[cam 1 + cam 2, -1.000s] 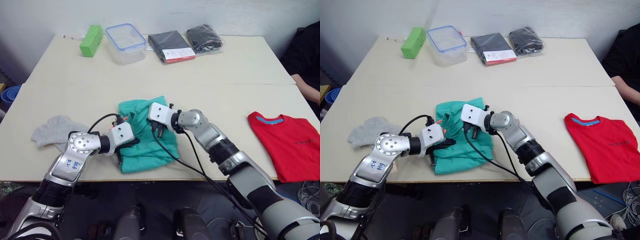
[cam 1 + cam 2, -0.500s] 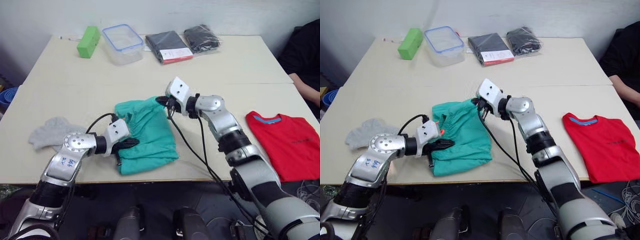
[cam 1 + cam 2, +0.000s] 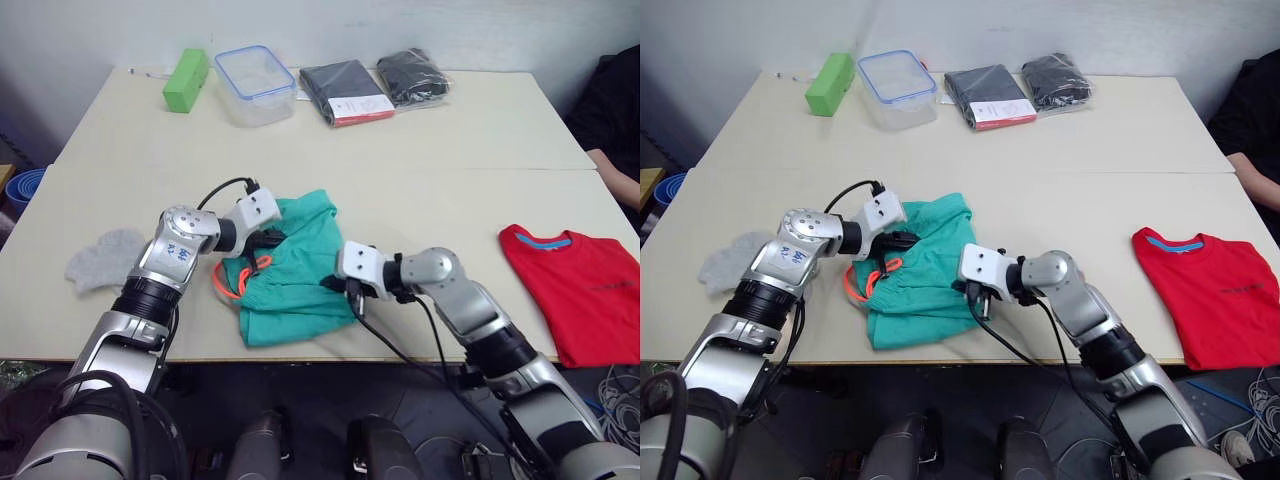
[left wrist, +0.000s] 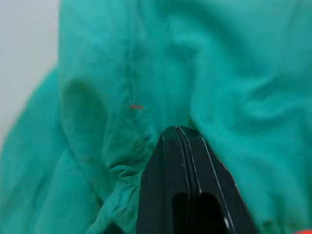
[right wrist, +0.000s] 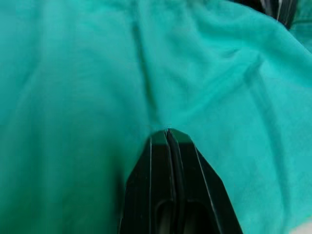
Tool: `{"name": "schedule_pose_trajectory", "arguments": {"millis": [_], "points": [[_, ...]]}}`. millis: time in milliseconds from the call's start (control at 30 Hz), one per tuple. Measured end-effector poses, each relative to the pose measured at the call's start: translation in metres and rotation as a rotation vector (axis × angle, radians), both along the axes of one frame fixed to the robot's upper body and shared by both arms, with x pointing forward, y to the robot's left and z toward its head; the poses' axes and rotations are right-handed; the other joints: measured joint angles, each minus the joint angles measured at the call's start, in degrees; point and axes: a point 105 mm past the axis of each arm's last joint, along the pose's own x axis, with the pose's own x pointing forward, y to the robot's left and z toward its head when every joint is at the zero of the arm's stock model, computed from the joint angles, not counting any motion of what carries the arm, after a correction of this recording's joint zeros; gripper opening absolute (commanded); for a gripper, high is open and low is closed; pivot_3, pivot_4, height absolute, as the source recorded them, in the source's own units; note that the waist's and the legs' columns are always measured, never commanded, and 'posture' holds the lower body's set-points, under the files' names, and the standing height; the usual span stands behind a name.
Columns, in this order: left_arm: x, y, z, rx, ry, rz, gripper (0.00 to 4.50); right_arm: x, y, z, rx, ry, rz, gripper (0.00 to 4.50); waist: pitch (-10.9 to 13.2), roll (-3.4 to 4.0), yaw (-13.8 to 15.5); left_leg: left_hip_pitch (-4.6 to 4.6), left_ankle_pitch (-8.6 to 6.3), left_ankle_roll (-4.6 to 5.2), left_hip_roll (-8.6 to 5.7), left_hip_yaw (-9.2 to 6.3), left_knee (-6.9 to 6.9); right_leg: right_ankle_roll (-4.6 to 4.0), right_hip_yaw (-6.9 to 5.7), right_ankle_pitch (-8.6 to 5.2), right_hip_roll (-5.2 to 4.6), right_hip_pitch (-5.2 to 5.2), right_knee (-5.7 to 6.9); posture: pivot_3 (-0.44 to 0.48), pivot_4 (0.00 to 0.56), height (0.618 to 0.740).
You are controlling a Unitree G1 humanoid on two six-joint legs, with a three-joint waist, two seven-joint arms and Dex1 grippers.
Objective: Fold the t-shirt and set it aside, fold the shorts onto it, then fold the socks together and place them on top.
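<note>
The teal-green shorts (image 3: 290, 285) lie crumpled near the table's front edge, and their orange drawstring (image 3: 228, 283) loops out on the left. My left gripper (image 3: 272, 240) rests on the shorts' far left part, shut with cloth gathered at its tip (image 4: 178, 129). At the shorts' right edge my right gripper (image 3: 328, 283) is also shut, and creases in the cloth run to its tip (image 5: 167, 130). The red t-shirt (image 3: 580, 290) lies flat at the right end of the table. The grey socks (image 3: 105, 258) sit in a heap at the left.
Along the far edge stand a green box (image 3: 185, 80), a clear container with a blue rim (image 3: 255, 85) and two dark bagged garments (image 3: 345, 93) (image 3: 412, 75). A person's arm (image 3: 615, 170) reaches in at the right edge.
My right gripper dropped from the shorts' raised far right corner to their near right edge. My left gripper moved from the near left edge up to the far left. The drawstring now loops out.
</note>
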Motion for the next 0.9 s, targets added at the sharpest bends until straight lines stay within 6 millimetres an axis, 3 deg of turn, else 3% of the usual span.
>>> {"name": "schedule_pose_trajectory", "arguments": {"millis": [200,267,367,433,533,667,800,900], "points": [[0.011,0.016,0.004,-0.004,-0.036,0.037,0.0,-0.041,-0.023,-0.005,0.001,0.138,0.059,0.05,0.01,-0.03,-0.18,0.01,-0.01,0.02,0.03,0.05,0.06,0.0,-0.04,0.0,-0.02,0.05,-0.06,0.0,0.15,0.74],[0.007,0.021,0.008,-0.033,-0.032,0.023,0.0,-0.042,-0.028,0.001,0.062,0.195,0.023,0.05,0.04,-0.08,-0.28,0.0,0.0,0.0,0.06,0.04,0.07,0.0,-0.04,0.0,0.0,0.02,-0.05,0.0,0.15,0.74],[-0.009,0.02,0.019,-0.096,-0.039,-0.062,0.0,-0.028,-0.036,0.02,0.163,0.236,-0.087,0.21,0.04,-0.07,-0.34,0.01,0.01,0.0,0.07,0.03,0.07,-0.03,-0.03,0.02,-0.03,0.02,-0.02,0.0,0.15,0.74],[-0.025,0.019,0.022,-0.121,-0.038,-0.124,0.0,-0.012,-0.042,0.039,0.242,0.29,-0.177,0.62,0.04,-0.07,-0.29,0.0,0.01,0.0,0.06,-0.02,0.07,-0.05,0.0,0.03,-0.05,0.03,-0.02,0.0,0.15,0.74],[-0.042,0.013,0.028,-0.151,-0.032,-0.184,0.0,0.005,-0.049,0.054,0.334,0.404,-0.288,1.62,0.04,-0.07,-0.07,-0.03,0.01,0.0,0.06,-0.18,0.08,-0.11,0.1,0.06,-0.07,0.11,-0.04,0.0,0.15,0.74],[-0.056,0.007,0.034,-0.146,-0.054,-0.221,0.0,0.02,-0.039,0.044,0.381,0.594,-0.378,3.01,0.04,-0.07,-0.05,-0.06,0.02,0.01,0.02,-0.16,0.07,-0.11,0.12,0.07,-0.08,0.1,-0.06,0.0,0.15,0.74],[-0.056,0.009,0.016,-0.069,-0.056,-0.202,0.0,0.033,-0.027,0.036,0.396,0.695,-0.422,4.41,0.04,-0.07,-0.12,-0.06,0.02,0.02,0.02,-0.08,0.06,-0.11,0.03,0.06,-0.02,0.03,-0.01,0.0,0.15,0.74],[-0.053,0.015,0.0,-0.019,-0.058,-0.169,0.0,0.048,-0.015,0.027,0.383,0.724,-0.488,4.46,0.04,-0.06,-0.44,-0.01,0.03,0.01,0.05,0.05,0.02,-0.11,-0.01,0.06,-0.01,-0.04,0.06,0.0,0.15,0.74]]}}
